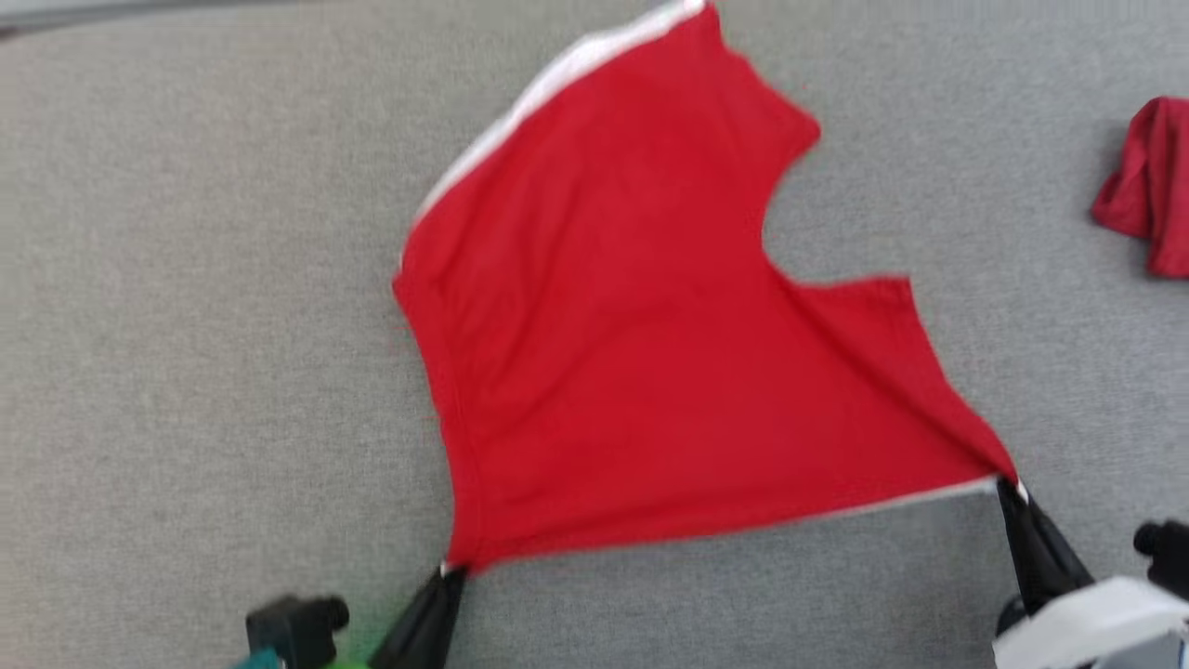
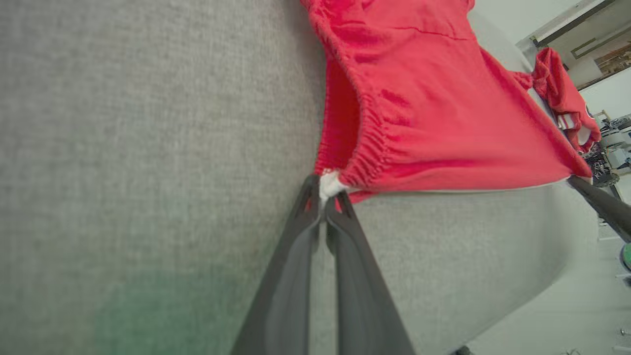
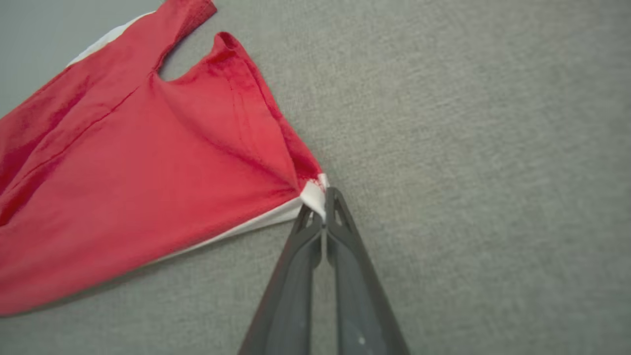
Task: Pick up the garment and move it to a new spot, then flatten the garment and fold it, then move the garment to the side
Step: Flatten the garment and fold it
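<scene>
Both sets of dark fingers, left gripper and right gripper, pinch the white-trimmed corners of the red cloth garment stretched over the grey fabric surface; so small a bite could slip out.

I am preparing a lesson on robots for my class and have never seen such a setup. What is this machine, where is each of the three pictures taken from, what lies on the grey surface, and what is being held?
This is a wheeled robot with two arms, each ending in a claw of two long dark fingers. One picture comes from a camera on its head, looking down. The other two come from cameras on its wrists, looking along each claw's fingers. On the grey fabric surface lies a red garment with white trim, spread out. The left claw is shut on one near corner and the right claw on the other, stretching the edge between them. Each wrist picture shows its pinch close up. Another bundled red cloth lies apart, at the right.
</scene>
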